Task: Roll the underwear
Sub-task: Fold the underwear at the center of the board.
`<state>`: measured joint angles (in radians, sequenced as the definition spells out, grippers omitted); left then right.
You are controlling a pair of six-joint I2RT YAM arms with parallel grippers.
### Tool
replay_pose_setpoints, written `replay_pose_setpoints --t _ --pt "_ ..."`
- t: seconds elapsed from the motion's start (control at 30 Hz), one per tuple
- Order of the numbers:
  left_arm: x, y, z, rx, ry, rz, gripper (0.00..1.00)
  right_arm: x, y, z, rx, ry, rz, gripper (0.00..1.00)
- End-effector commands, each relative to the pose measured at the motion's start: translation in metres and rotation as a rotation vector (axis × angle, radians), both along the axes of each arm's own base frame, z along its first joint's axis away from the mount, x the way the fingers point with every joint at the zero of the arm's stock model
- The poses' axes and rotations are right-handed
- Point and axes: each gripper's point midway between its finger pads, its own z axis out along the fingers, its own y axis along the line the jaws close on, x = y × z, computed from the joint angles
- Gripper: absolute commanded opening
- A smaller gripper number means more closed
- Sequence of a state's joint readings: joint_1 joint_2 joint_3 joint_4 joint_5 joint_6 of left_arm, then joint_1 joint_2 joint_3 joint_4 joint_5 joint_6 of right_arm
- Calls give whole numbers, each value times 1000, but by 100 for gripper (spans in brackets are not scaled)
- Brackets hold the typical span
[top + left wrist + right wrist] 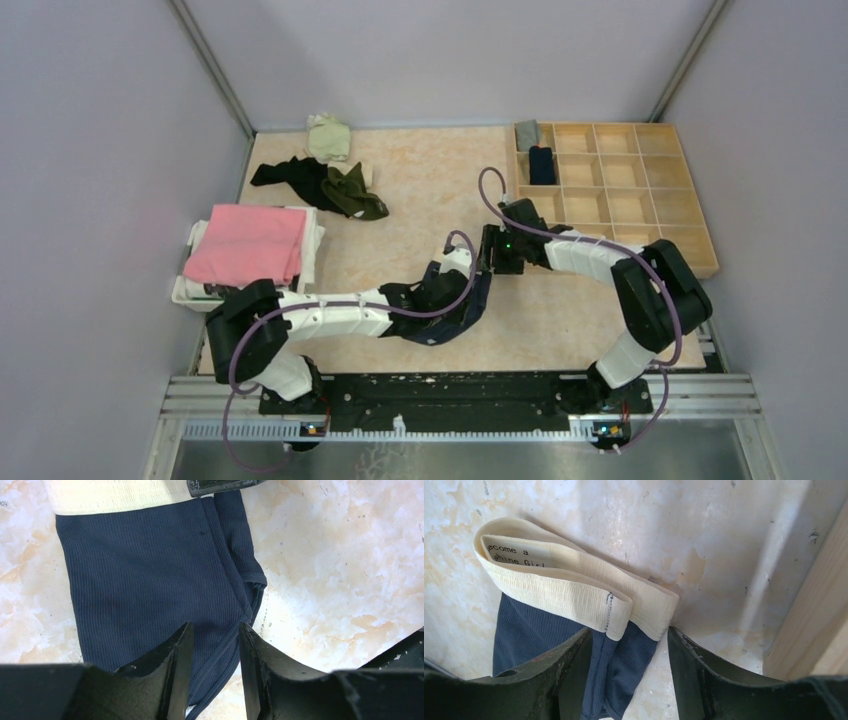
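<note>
The navy underwear (150,580) lies in the middle of the table (430,190), between the two claws. Its beige waistband (559,587) points to the right and far side, toward the wooden box (612,189).

The left claw (215,627) is about half open. Its two fingers stand on each side of the leg edge, and the cloth lies loose between them, so it holds nothing. The right claw (629,632) is partly open over the waistband and holds nothing too. One end of the waistband is folded over on itself there.

I think the job now is to make the cloth flat and neat before the roll. It would help to smooth out the folded band so both sides line up. Then a roll that starts at one end and stays tight and even should work well. Both claws should move together, or the roll may go crooked. The cloth is soft and thin, so it may slip or open up again.

The table is pale and stone-like, with small marks on it. Plain grey walls (100,200) stand all around. More underwear (335,188) waits in a pile at the far left. A pink cloth (250,243) sits folded at the left. Two rolled pieces (540,160) are already in the box.
</note>
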<state>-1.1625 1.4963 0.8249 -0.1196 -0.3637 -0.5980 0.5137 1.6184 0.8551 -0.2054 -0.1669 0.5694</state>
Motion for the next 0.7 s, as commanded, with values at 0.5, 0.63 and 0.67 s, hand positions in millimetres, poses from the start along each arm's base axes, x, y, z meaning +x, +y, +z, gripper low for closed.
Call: replay_pose_setpoints --t 0.5,0.63,0.67 --pt "7 -18 11 -40 -18 -10 45 10 -6 -23 -164 39 4 46" --pt "6 -17 11 -39 -15 -9 45 10 -3 -30 -190 48 8 35" --pt "6 -16 10 -37 -15 -8 45 10 -4 -32 -196 52 5 33"
